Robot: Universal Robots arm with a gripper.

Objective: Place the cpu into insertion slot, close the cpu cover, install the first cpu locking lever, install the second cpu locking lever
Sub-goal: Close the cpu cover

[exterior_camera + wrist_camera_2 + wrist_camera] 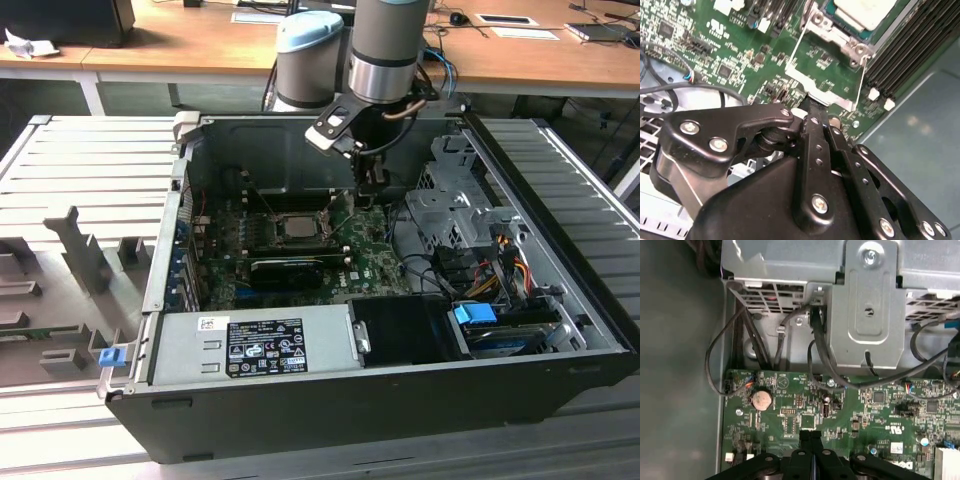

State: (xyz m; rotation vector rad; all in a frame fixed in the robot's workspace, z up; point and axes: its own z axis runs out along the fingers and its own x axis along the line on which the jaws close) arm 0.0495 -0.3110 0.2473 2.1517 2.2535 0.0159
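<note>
Inside the open computer case [400,400], we count one cpu [297,226] seated in its socket, with the gripper [372,188] just beside it. The second wrist view adds what the exterior view hides: one cpu cover [820,89] raised off the cpu [865,12], its free edge at the gripper [811,106], whose two fingers are pressed together. In the first wrist view the gripper [810,436] faces one coin battery [761,400] and one drive cage [875,305]. The cage stands near, on the side away from the cpu, leaving a narrow strip of board.

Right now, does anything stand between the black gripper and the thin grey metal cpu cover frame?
Nothing visible does. In the second wrist view the black gripper, fingers shut, has its tip right at the near edge of the thin grey metal cpu cover.
</note>
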